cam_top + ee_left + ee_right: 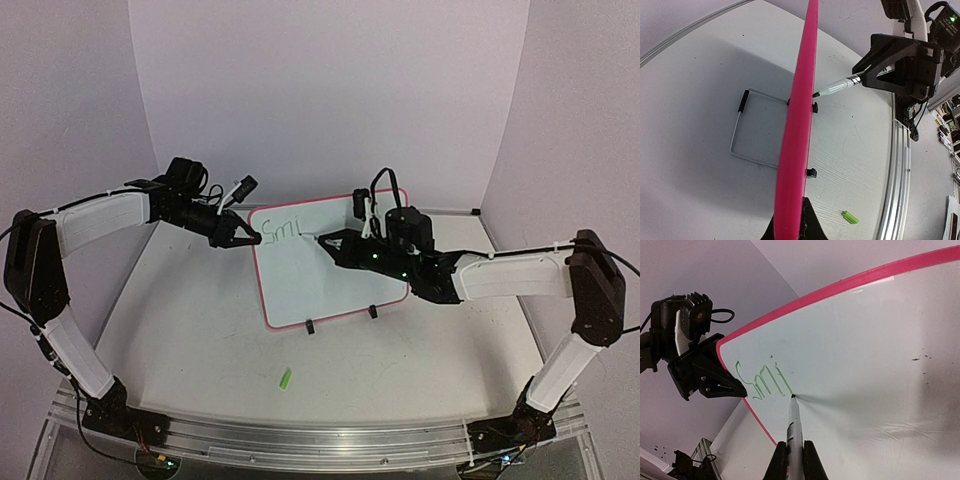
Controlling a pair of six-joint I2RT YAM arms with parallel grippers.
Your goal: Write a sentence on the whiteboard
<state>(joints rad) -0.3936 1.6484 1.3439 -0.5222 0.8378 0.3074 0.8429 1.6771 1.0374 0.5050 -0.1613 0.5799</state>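
The right gripper (792,452) pinches a slim white marker (794,425), tip on the pink-rimmed white whiteboard (300,285) at 3 o'clock from the unfinished green handwritten sentence (283,231); the left gripper (792,227) clamps its rim.

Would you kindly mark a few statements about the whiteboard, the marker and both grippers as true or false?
1. The right gripper holds a marker with its tip on the whiteboard. True.
2. The whiteboard lies flat. False: it stands upright on the table.
3. The left gripper clamps the whiteboard's edge. True.
4. The full sentence is written. False: only a few green letters are there.
5. The marker is capped. False: its green cap lies on the table.
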